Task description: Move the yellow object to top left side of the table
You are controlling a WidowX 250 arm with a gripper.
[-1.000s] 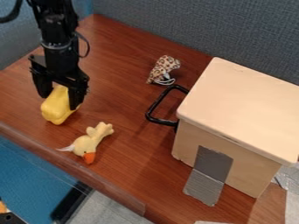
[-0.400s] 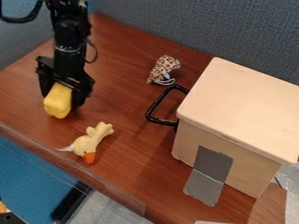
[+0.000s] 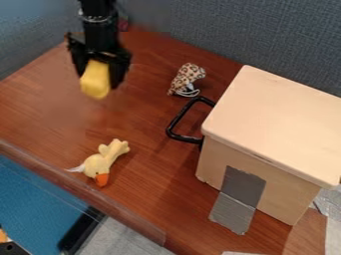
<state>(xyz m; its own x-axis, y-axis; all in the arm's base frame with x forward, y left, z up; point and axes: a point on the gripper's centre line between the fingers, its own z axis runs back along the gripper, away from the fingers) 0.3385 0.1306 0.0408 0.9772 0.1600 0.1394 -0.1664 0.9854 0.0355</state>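
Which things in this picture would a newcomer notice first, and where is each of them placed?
Probably first the large, pale box with a black handle, at the right of the brown wooden table. Then the bright yellow, rounded block, gripped in the black pincer at the upper left. Lower left lies a pale yellow plush duck with an orange beak.
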